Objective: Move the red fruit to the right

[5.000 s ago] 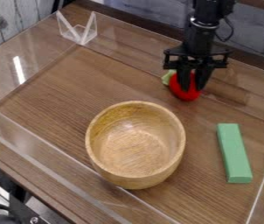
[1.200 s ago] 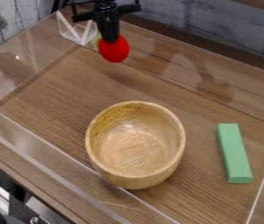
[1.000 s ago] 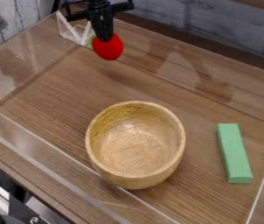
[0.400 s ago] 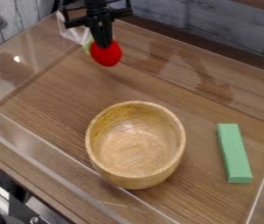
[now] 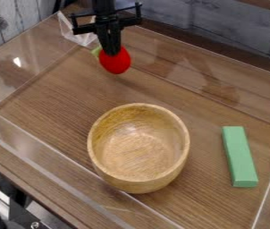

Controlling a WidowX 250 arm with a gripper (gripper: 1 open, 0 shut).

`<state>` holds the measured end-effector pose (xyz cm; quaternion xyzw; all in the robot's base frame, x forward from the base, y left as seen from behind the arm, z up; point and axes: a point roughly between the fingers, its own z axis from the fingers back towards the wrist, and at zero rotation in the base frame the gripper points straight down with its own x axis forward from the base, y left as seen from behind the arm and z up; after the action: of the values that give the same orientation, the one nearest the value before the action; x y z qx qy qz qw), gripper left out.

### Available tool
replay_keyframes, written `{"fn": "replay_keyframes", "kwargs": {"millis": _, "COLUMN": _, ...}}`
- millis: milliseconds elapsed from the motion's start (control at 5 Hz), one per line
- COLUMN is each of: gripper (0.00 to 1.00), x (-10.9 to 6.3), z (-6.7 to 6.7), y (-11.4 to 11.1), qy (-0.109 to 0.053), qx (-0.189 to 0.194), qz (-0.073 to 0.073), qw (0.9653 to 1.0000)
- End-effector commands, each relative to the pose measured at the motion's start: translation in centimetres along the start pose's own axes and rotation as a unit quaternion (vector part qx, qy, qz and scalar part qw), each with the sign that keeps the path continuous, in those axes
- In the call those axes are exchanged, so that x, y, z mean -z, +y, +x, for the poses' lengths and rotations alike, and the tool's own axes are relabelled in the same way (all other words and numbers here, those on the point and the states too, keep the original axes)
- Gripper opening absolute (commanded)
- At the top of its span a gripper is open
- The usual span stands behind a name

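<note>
- The red fruit [image 5: 117,62] is sitting between the tips of my gripper [image 5: 110,48], over the far left part of the tabletop [image 5: 48,98].
- My gripper is pointing straight down, clamping closed on the red fruit.
- The wooden bowl [image 5: 139,146] is standing nearer the camera, well apart.
- The green block [image 5: 238,155] is lying flat beside the bowl's right.

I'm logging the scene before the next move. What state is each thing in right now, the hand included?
hand: shut on the red fruit, pointing down.
red fruit: gripped from above, at the back left of the picture; whether it touches the table I cannot tell.
wooden bowl: upright, empty.
green block: lying flat on the table, to the right of the bowl in the picture, apart from it.
</note>
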<state>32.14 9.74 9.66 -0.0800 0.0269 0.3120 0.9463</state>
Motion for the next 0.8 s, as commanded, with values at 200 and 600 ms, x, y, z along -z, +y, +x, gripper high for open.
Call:
{"fn": "replay_keyframes", "kwargs": {"millis": 200, "gripper": 0.00, "x": -1.8, "z": -0.4, "y": 0.8, "qy": -0.049, "qx": 0.006, "qz": -0.012, "qw": 0.9987}}
{"fn": "replay_keyframes", "kwargs": {"millis": 600, "gripper": 0.00, "x": -4.8, "z": -0.5, "y": 2.2, "qy": -0.057, "qx": -0.003, "qz": -0.017, "qw": 0.9982}}
